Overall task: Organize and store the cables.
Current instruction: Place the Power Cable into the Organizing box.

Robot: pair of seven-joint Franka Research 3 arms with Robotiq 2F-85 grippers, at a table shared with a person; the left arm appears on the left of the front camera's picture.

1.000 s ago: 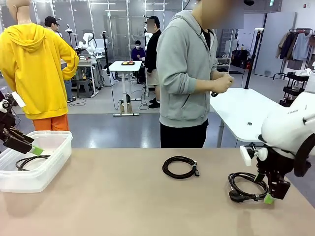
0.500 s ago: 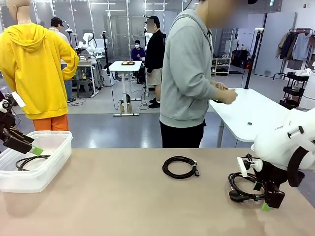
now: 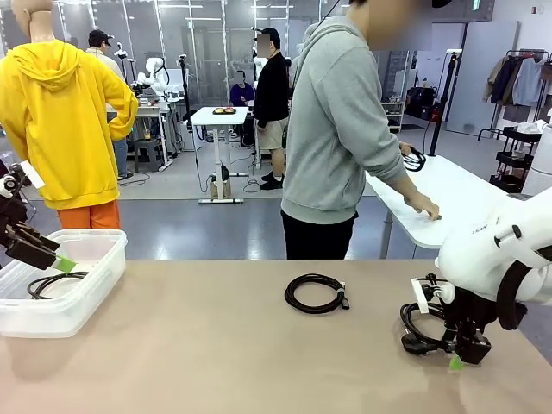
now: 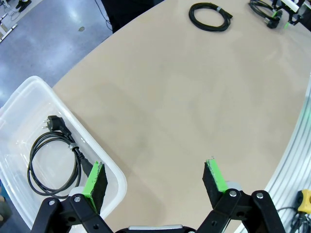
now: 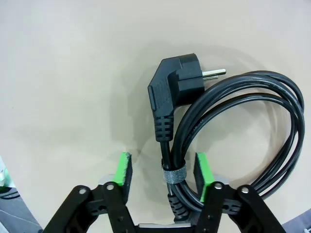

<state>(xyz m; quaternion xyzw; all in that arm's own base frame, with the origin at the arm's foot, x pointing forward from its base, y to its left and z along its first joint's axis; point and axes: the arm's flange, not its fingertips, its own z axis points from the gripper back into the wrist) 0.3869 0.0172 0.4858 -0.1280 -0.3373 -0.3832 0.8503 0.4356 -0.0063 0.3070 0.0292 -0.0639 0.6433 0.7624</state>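
One coiled black cable (image 3: 420, 330) lies at the table's right, its plug (image 5: 177, 87) flat on the top. My right gripper (image 3: 453, 355) is down over it. In the right wrist view its fingers (image 5: 124, 174) straddle the strapped part of the coil (image 5: 173, 174), jaws partly closed; a gap remains on one side. A second cable (image 3: 316, 293) lies at mid-table, also in the left wrist view (image 4: 210, 17). A third cable (image 4: 51, 160) rests in the clear plastic bin (image 3: 86, 289). My left gripper (image 4: 155, 177) hangs open at the bin's near edge (image 4: 109, 170), holding nothing.
A person in a grey hoodie (image 3: 336, 129) stands at the far side, turned toward a white side table (image 3: 431, 198), one hand on it and a black cord (image 3: 416, 159) in the other. Bare tabletop (image 3: 198, 345) stretches between the bin and the middle cable.
My right gripper has come down over the right cable and its jaws have narrowed around it. The person has turned and reached to the white side table. The left arm has stayed still.
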